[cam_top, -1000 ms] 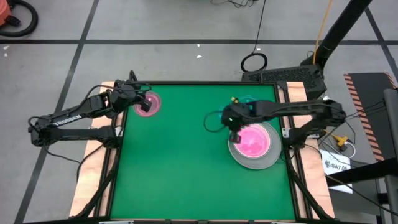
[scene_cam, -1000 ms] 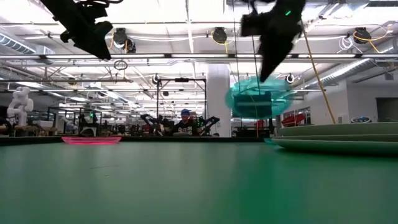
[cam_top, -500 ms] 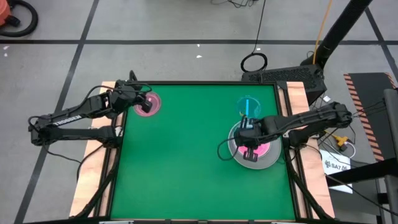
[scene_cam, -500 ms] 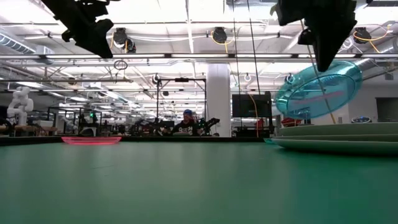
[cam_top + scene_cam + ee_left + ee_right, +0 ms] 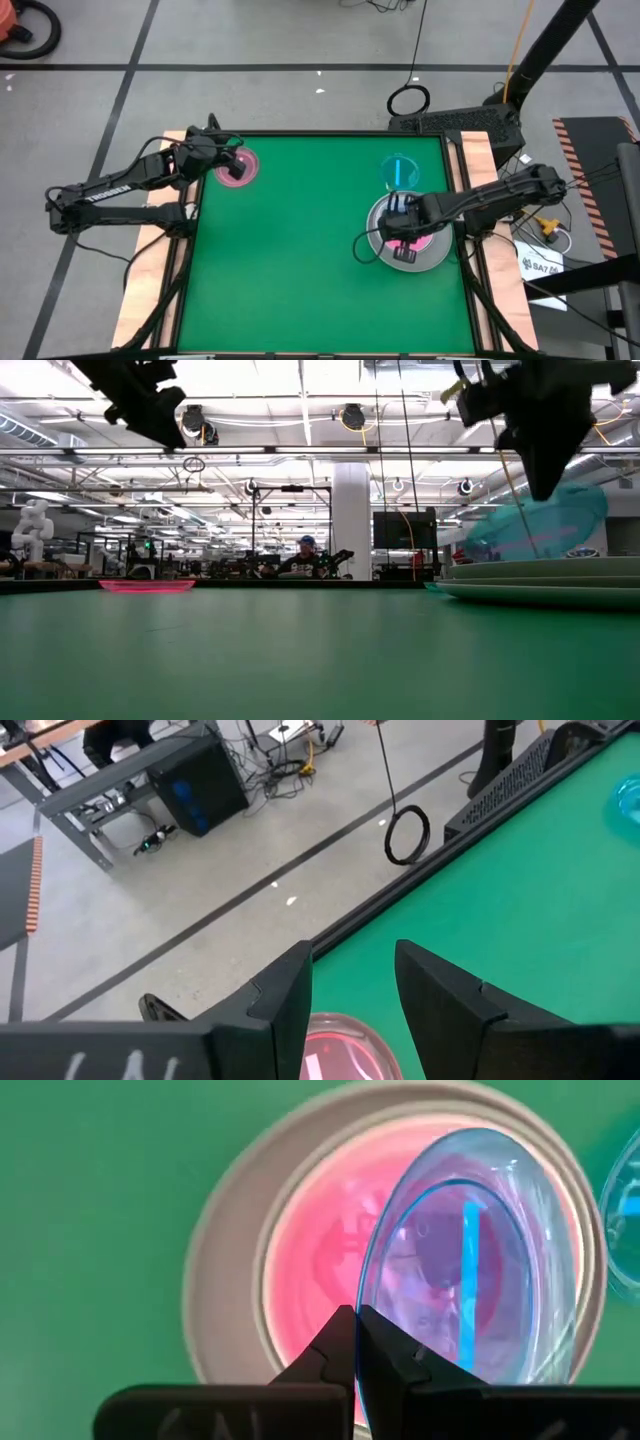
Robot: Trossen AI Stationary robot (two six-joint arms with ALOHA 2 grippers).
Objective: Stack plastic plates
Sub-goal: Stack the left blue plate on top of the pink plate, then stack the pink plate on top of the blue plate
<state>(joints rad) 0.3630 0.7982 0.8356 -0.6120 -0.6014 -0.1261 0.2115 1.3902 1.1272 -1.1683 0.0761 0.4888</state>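
Right gripper (image 5: 356,1342) clenched on small translucent blue plate (image 5: 470,1260) — tilted above stack (image 5: 432,255), centre-right; left gripper (image 5: 350,985) released — upper left.

A: Worktop (image 5: 290,250) colour?
B: Plain green, dark edging, pale wood strips L & R.
A: Plates?
B: Far-left plate (image 5: 238,167) pink. Right stack (image 5: 432,256): grey rim, pink plate (image 5: 310,1270) on top. Tilted plate (image 5: 480,1260) see-through blue; another blue plate (image 5: 399,170) just behind the stack. Both arms dark.

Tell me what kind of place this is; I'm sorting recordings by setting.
Probably a large robotics lab or workshop: a white humanoid robot stands beyond the green table, with workbenches, metal frames, strip-lit ceiling and a seated person.
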